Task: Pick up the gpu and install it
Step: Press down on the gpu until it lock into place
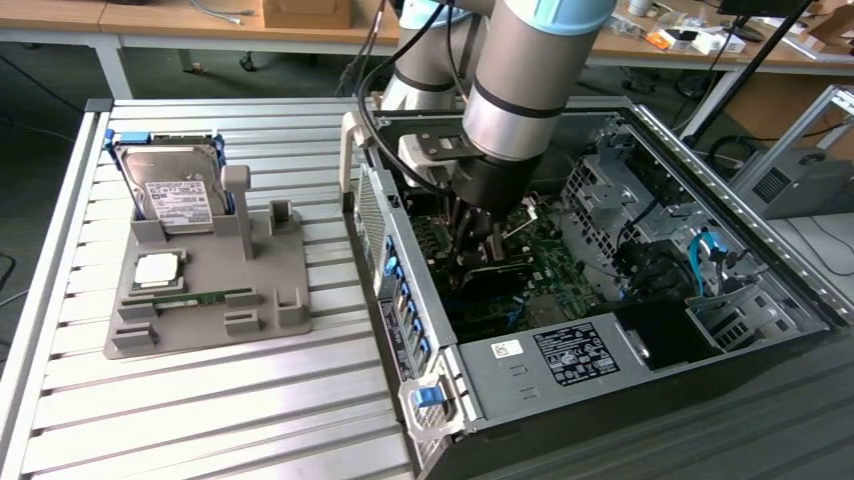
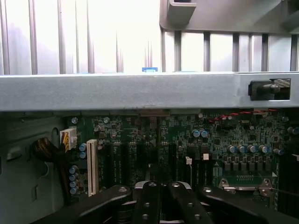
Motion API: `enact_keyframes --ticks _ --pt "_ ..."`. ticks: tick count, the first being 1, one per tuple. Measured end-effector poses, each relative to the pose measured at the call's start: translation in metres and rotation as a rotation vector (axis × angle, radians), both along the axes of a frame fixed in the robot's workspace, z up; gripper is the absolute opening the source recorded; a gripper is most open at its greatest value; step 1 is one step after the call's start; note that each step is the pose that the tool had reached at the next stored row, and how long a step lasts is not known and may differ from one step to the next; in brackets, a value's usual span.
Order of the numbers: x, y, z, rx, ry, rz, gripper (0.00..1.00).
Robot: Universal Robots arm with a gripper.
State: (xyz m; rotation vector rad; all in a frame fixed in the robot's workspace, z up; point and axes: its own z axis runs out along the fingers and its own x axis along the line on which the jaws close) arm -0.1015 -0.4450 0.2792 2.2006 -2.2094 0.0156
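- Gripper (image 2: 161,198): pressed together, lowered inside open computer case (image 1: 747,250), over green motherboard (image 2: 187,144).
- Gpu (image 1: 497,268): dark card, upright under gripper at motherboard; grip on it not discernible.
- Grey holder tray (image 1: 287,318): hard drive (image 1: 176,198), memory stick (image 1: 200,298).
- Slatted metal worktop (image 1: 200,410); desks behind.
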Motion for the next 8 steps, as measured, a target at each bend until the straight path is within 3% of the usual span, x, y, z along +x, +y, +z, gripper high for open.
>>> enact_keyframes --ticks 8 --pt "0.0000 -0.0034 -0.0008 0.0002 -0.0001 0.000 0.11"
